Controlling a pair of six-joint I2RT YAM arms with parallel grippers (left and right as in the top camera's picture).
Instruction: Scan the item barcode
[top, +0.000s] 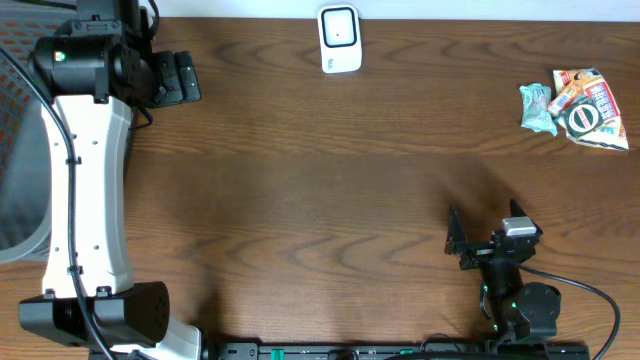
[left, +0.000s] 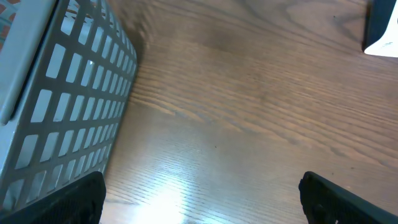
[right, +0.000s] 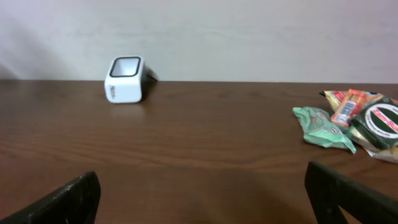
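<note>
Snack packets lie bunched at the far right of the surface (top: 330, 200): a crumpled green packet (top: 536, 108) on the left, touching a larger orange-and-white packet (top: 590, 108) with a round dark logo facing up. The larger packet's long axis runs slantwise, from far left to near right; the green one runs roughly near to far. A barcode shows on the orange part of the larger packet.

The white scanner (top: 339, 38) stands well apart from them at the far edge, about mid-width, with its dark window tilted upward.

A grey lattice basket (left: 68, 93) sits at the left edge; the left wrist view shows only its outer wall, so what is in it cannot be told.

The right claw (top: 455, 240) hangs at the near right, its fingers spread wide and holding nothing, aimed toward the far side with scanner and packets ahead of it. The left claw (top: 190, 76) is at the far left beside the basket, fingers likewise wide apart over bare wood.
</note>
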